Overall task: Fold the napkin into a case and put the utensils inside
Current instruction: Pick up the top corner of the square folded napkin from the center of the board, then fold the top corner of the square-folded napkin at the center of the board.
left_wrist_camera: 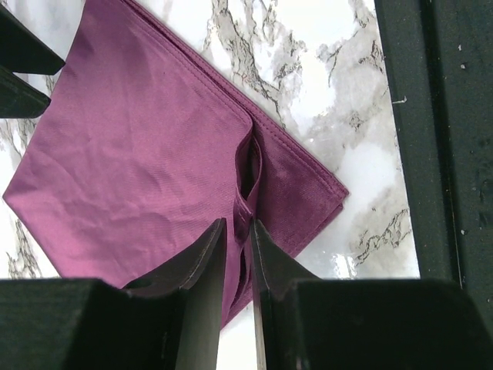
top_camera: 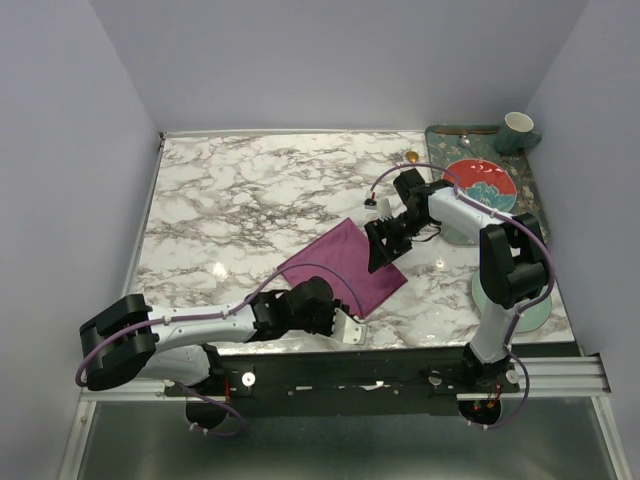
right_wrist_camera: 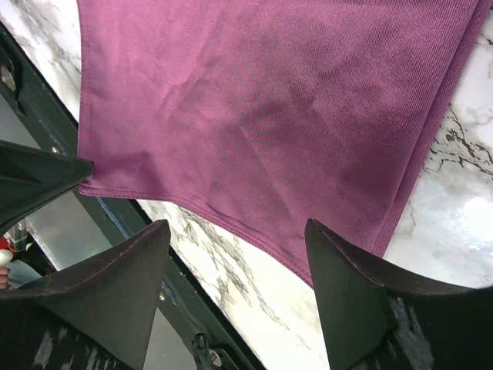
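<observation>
The plum-purple napkin (top_camera: 338,262) lies folded flat as a slanted rectangle on the marble table (top_camera: 230,200). My left gripper (top_camera: 335,312) is at its near edge. In the left wrist view the left gripper (left_wrist_camera: 237,225) is shut on a raised fold of the napkin (left_wrist_camera: 139,146), which runs up between the fingers. My right gripper (top_camera: 378,255) hovers at the cloth's right side. In the right wrist view the right gripper (right_wrist_camera: 235,231) stands open over the napkin (right_wrist_camera: 269,108) hem, holding nothing. A gold spoon (top_camera: 411,157) tip shows behind the right arm; the fork is hidden.
A dark green tray (top_camera: 535,195) at the back right holds a red patterned plate (top_camera: 480,178) and a cup (top_camera: 518,130). A pale green plate (top_camera: 535,315) lies under the right arm's elbow. The black rail (left_wrist_camera: 447,139) runs along the table's near edge.
</observation>
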You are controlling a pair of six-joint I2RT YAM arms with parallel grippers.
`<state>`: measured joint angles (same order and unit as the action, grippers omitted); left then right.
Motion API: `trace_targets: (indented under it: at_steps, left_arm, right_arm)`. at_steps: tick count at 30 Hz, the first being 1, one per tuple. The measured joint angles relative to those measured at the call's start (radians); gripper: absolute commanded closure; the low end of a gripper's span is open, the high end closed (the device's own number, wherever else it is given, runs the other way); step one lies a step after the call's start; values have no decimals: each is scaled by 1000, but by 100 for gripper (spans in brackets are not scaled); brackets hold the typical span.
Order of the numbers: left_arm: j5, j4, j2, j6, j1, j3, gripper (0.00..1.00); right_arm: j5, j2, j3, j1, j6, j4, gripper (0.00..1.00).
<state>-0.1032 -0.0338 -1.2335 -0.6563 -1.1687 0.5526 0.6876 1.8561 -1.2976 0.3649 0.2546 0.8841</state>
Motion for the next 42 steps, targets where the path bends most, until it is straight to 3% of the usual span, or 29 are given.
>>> trace_targets:
  at_steps: [10,12,16,24,28,33,42]
  left_arm:
    - [-22,-15,0,10,4,35,73]
    - [-23,-15,-1,11,4,39,76]
    - [-24,-14,-8,12,5,46,98]
    - [-55,-40,-63,14,96,100,100]
    - [-100,-105,-151,14,184,256,100]
    - [-186,-165,-282,12,299,436,93]
    - [-344,-347,-572,-3,485,784,93]
  right_arm:
    - [2,1,0,0,0,0,21]
    - [2,2,0,0,0,0,21]
    - [3,3,0,-1,0,0,21]
    - [14,10,0,-19,-8,0,18]
    - [34,13,-4,-58,-20,1,7]
    - [55,13,-16,-114,-25,3,6]
    - [68,13,-20,-159,-24,3,8]
